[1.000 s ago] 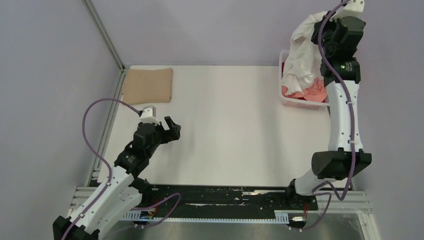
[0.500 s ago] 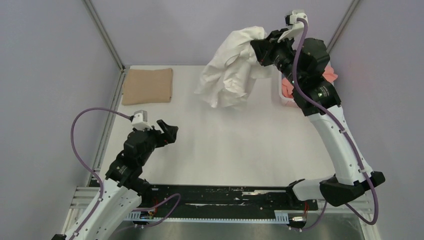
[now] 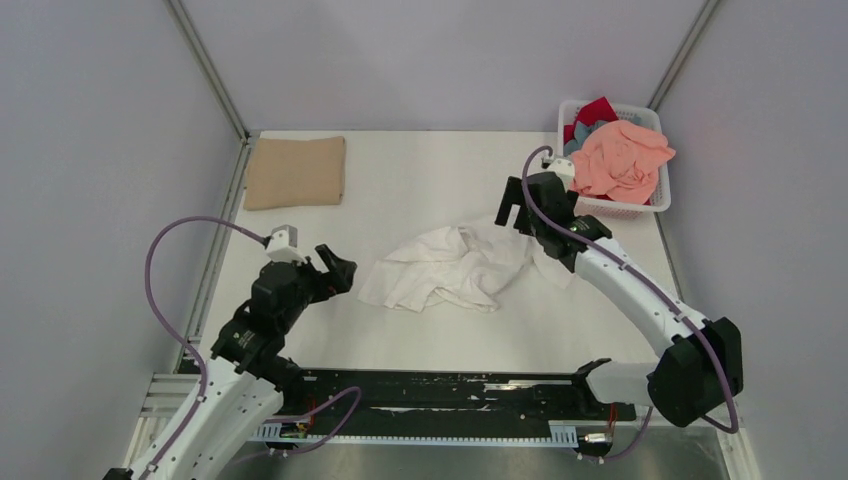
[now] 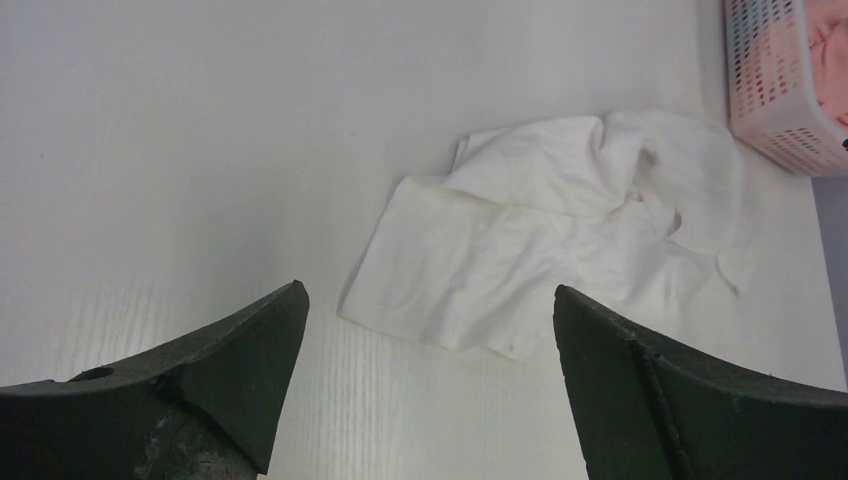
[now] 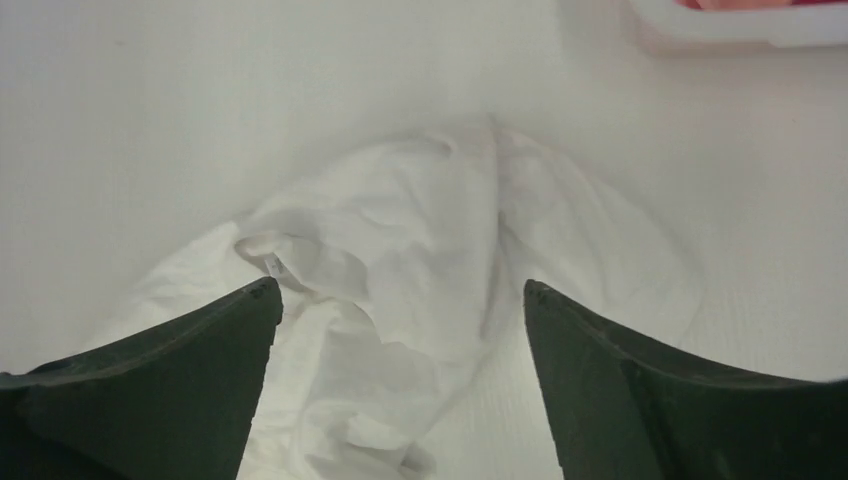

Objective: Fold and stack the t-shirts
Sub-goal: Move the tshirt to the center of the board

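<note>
The left arm (image 3: pixel 240 345) rises from the lower left of the overhead view with its elbow bent. The left gripper (image 3: pixel 338 268) points toward the centre, jaws spread wide (nothing between them). The right arm (image 3: pixel 630 285) stretches from the lower right up to centre-right. The right gripper (image 3: pixel 510 205) tips downward, its dark fingers (image 5: pixel 160 380) parted wide and empty.

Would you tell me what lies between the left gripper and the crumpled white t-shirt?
Only bare table; the left wrist view shows nothing between left gripper and white t-shirt.
</note>
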Controlling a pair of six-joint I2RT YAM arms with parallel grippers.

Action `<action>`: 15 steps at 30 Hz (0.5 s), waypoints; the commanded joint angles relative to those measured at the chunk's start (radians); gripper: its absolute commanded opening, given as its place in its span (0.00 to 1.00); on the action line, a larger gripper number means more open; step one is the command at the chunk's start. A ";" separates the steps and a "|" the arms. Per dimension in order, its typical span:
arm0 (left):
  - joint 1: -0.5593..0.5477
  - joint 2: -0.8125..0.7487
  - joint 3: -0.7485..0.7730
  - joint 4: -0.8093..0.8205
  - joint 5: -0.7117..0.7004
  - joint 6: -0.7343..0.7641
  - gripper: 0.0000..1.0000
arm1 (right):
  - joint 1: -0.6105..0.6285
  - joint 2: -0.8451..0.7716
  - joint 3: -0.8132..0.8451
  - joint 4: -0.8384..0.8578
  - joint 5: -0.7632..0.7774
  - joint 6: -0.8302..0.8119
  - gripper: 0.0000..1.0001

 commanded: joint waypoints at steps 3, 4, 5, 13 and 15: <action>0.000 0.181 -0.007 0.032 0.082 -0.033 1.00 | -0.007 -0.034 0.008 -0.085 0.224 0.097 1.00; 0.000 0.240 -0.007 0.045 0.092 -0.035 1.00 | -0.007 -0.058 -0.009 -0.085 0.217 0.104 1.00; -0.001 0.270 -0.005 0.058 0.112 -0.037 1.00 | -0.007 -0.078 -0.039 -0.085 0.203 0.107 1.00; -0.001 0.625 0.037 0.173 0.175 -0.077 1.00 | -0.007 -0.233 -0.224 -0.074 0.112 0.109 1.00; -0.001 0.701 0.050 0.210 0.179 -0.081 1.00 | -0.007 -0.262 -0.250 -0.071 0.115 0.120 1.00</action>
